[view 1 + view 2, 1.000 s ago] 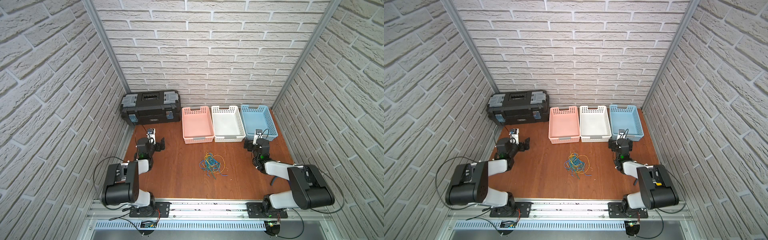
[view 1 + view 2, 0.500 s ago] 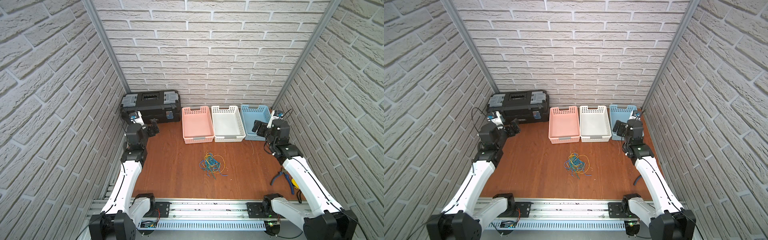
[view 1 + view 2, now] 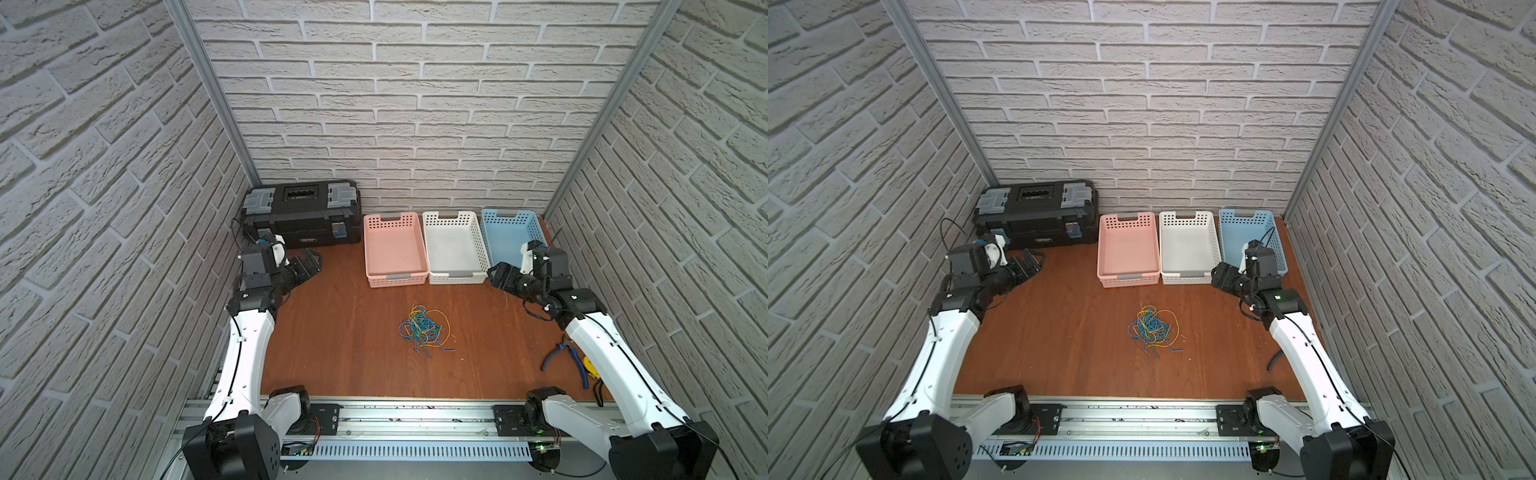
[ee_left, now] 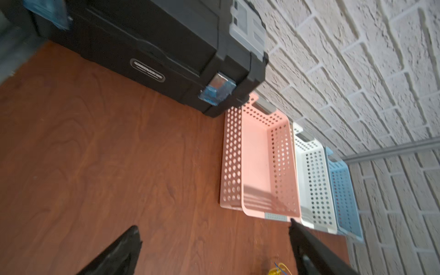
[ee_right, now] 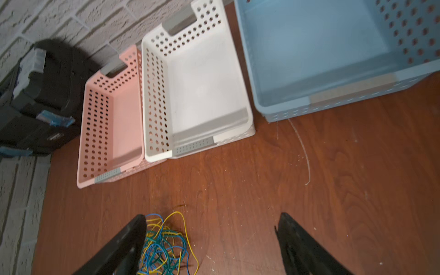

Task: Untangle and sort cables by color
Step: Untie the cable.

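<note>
A tangled bundle of thin yellow, blue and dark green cables [image 3: 424, 329] [image 3: 1152, 326] is seen lying on the bare wooden table [image 3: 332, 353], roughly at its middle, in front of the row of baskets and well apart from both arms. Three perforated baskets are set side by side against the back wall: a pink basket [image 3: 397, 277], a white basket [image 3: 456, 276] and a blue basket [image 3: 505, 218]; no cable is seen in any of them. A black toolbox [image 3: 301, 216] is placed beside the pink basket in the back corner. The left gripper [image 3: 309, 266] [image 4: 213, 225] is held above the table near the toolbox; its jaws are spread wide and nothing is held between them. The right gripper [image 3: 496, 274] [image 5: 212, 216] is held by the near end of the blue basket, its jaws likewise parted widely and empty, with the cable bundle [image 5: 164, 242] seen just past one finger. Blue-handled pliers [image 3: 559, 349] are left on the table beside the right arm.
</note>
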`<state>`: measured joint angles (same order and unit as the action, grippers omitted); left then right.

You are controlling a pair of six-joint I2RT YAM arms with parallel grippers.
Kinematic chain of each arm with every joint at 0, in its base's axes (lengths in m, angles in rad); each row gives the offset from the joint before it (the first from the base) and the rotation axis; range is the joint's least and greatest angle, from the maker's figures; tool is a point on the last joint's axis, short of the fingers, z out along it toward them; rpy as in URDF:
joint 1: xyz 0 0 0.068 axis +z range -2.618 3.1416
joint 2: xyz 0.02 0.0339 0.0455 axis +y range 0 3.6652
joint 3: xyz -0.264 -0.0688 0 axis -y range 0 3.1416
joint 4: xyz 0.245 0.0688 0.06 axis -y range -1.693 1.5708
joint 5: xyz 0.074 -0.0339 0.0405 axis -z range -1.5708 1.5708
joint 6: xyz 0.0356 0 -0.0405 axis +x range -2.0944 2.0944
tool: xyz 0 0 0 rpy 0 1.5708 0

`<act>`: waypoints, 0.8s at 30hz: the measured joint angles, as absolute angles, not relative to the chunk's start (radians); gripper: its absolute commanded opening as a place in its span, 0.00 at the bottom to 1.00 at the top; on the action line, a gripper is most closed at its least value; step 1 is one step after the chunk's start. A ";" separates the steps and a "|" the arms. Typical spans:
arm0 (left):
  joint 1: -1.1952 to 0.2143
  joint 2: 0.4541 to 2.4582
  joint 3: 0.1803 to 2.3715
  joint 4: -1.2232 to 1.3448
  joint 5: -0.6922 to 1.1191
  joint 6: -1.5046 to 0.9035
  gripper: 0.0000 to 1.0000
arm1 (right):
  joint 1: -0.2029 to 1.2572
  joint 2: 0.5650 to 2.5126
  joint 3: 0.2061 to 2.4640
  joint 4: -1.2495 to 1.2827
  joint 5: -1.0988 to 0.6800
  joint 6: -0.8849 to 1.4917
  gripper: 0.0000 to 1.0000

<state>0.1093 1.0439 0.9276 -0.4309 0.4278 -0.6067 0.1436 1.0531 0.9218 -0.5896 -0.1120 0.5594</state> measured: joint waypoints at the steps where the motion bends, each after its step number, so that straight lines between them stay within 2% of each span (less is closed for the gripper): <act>1: 0.079 1.034 0.921 -0.437 0.437 -0.601 0.96 | 0.177 1.054 0.901 -0.590 -0.123 0.564 0.79; 8: -0.252 0.965 0.798 -0.400 0.416 -0.590 0.78 | 0.432 1.110 0.828 -0.549 -0.129 0.606 0.68; 15: -0.524 1.010 0.677 -0.296 0.319 -0.606 0.63 | 0.605 1.206 0.812 -0.496 -0.084 0.624 0.54; 19: -0.574 1.052 0.637 -0.198 0.300 -0.622 0.58 | 0.683 1.281 0.840 -0.469 -0.052 0.625 0.45; 24: -0.579 1.123 0.614 -0.094 0.312 -0.636 0.53 | 0.738 1.327 0.871 -0.410 0.009 0.657 0.42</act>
